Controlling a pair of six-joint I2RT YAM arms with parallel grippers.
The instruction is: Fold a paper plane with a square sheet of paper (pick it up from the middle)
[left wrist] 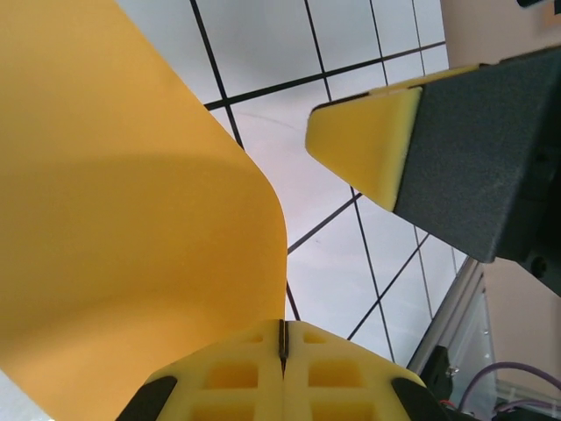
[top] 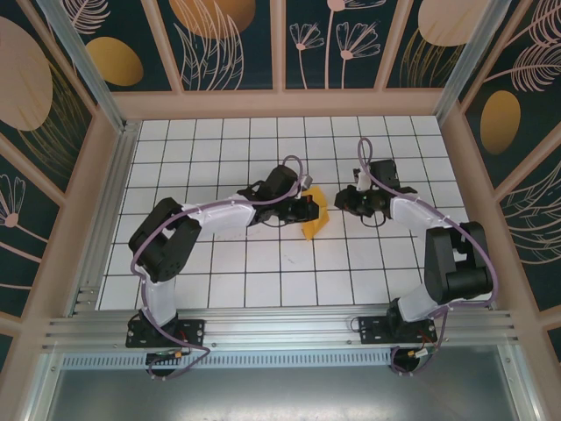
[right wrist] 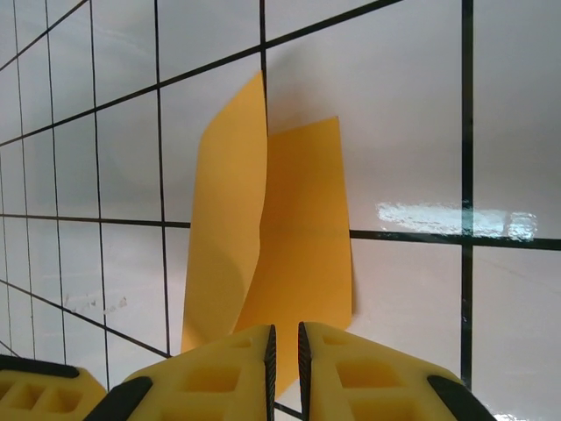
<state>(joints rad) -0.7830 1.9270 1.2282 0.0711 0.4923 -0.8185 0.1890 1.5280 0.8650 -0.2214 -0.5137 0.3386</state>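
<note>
The square sheet of paper (top: 316, 217) is orange and stands bent on the white grid table, near the middle. In the right wrist view the sheet (right wrist: 289, 237) shows as two upright flaps meeting along a crease. My left gripper (top: 308, 206) is shut on one edge of it, and close up the sheet (left wrist: 131, 219) runs down into the closed pads of that gripper (left wrist: 282, 338). My right gripper (top: 344, 200) hovers just right of the paper without touching it. Its jaws (right wrist: 283, 346) are nearly together, with nothing between them. One of its fingertips (left wrist: 368, 145) shows in the left wrist view. The paper plane is out of view.
The grid table (top: 219, 281) is fenced by a wooden frame (top: 280, 103) at the back and on both sides. An aluminium rail (top: 280, 329) runs along the near edge, where both arm bases are mounted.
</note>
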